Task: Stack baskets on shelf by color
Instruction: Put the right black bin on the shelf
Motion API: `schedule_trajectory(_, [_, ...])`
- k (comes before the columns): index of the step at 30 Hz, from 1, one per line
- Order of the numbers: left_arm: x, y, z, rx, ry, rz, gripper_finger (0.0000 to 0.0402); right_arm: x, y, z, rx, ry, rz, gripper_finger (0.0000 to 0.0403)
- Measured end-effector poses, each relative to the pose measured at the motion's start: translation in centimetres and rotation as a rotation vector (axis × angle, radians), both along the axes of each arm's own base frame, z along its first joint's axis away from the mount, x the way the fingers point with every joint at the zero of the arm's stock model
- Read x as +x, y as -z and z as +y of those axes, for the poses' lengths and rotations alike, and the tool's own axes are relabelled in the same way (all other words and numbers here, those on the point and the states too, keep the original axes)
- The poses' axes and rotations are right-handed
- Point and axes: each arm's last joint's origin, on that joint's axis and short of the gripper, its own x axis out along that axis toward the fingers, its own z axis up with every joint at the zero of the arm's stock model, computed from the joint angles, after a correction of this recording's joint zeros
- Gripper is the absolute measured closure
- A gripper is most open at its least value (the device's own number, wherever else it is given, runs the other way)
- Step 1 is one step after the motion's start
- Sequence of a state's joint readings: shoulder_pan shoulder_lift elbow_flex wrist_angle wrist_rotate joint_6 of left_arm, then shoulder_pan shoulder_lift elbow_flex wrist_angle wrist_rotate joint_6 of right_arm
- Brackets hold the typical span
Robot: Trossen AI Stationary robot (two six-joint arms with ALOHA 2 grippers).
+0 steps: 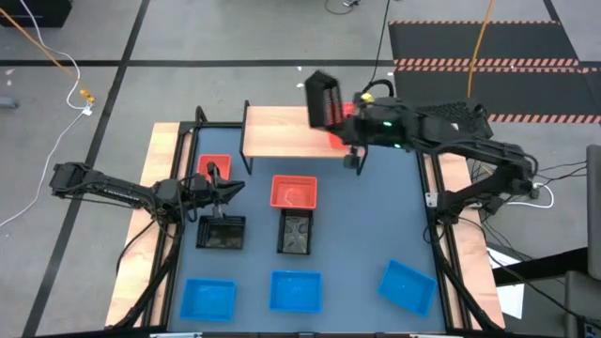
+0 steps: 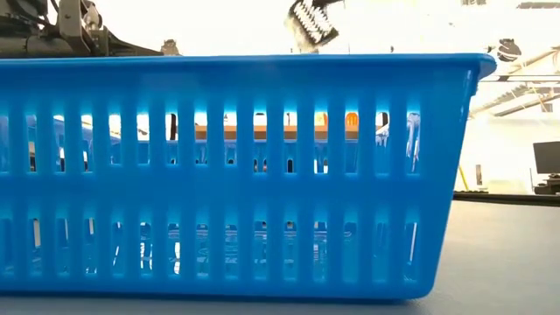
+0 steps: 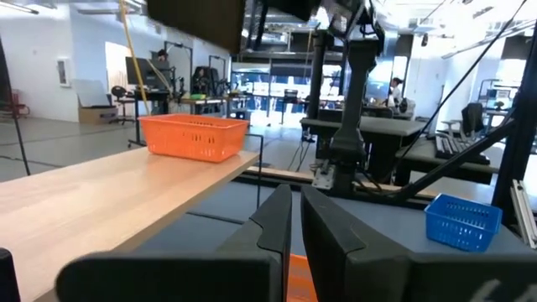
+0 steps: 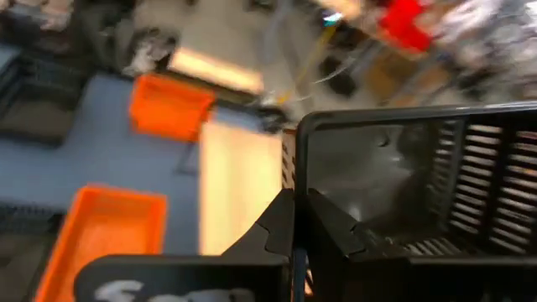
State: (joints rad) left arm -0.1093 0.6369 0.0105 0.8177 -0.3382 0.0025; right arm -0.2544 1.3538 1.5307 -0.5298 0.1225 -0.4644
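My right gripper (image 1: 342,113) is shut on a black basket (image 1: 324,98), held tilted in the air over the right end of the light-wood shelf (image 1: 278,132). A red basket (image 1: 340,134) rests on that end of the shelf, partly hidden by the gripper. My left gripper (image 1: 220,191) is shut and touches nothing. It hovers between a red basket (image 1: 213,165) and a black basket (image 1: 222,232) on the table. Another red basket (image 1: 294,192) and black basket (image 1: 296,233) lie mid-table. Three blue baskets (image 1: 208,298), (image 1: 296,290), (image 1: 408,285) stand along the near edge. My right gripper pinches one wall of the black basket at its rim (image 4: 299,168), with one finger (image 4: 336,231) inside the basket and the other outside. The basket is lifted clear above the shelf and tipped on its side; its opening shows in the right wrist view.
The shelf's left and middle parts (image 1: 268,127) are bare wood. The middle blue basket (image 2: 245,175) fills the low view, and the held black basket (image 2: 312,22) shows above it. The table's wooden side rails (image 1: 161,155) and black frame posts border the work area.
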Motion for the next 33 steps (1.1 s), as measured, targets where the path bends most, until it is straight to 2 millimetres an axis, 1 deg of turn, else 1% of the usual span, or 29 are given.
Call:
schedule_trajectory(2, [0.0,0.0,0.0,0.003,-0.001,0.000,0.0371,1.4,1.7,-0.9,0.043,-0.014,0.058,0.0394])
schedule_trajectory(5, [0.0,0.0,0.0,0.003,0.000,0.002,0.0371,3.5,3.7,-2.0,0.051,-0.004,0.109,0.0394])
schedule_trajectory(8, [0.0,0.0,0.0,0.003,0.000,0.005,0.0371,5.1,5.0,-2.6,0.045,-0.005,0.107,0.0394])
schedule_trajectory(11, [0.0,0.1,0.0,0.003,0.000,0.006,0.0371,6.2,6.1,-3.0,0.048,-0.005,0.122,0.0394])
schedule_trajectory(13, [0.0,0.1,0.0,0.003,-0.001,0.008,0.0371,6.6,6.8,-3.3,0.057,0.009,0.139,0.0394])
schedule_trajectory(18, [0.0,0.2,0.0,0.006,-0.001,0.023,0.0371,7.5,8.7,-4.1,0.067,0.144,0.195,0.0394])
schedule_trajectory(20, [0.0,0.2,0.0,0.001,0.000,0.023,0.0371,7.8,9.2,-4.3,0.074,0.167,0.207,0.0394])
schedule_trajectory(28, [0.1,0.3,0.0,-0.001,0.000,0.032,0.0371,7.8,9.4,-4.1,0.146,0.203,0.182,0.0393])
schedule_trajectory(33, [0.1,0.3,0.0,-0.001,0.000,0.032,0.0371,7.6,9.7,-4.0,0.168,0.214,0.217,0.0381])
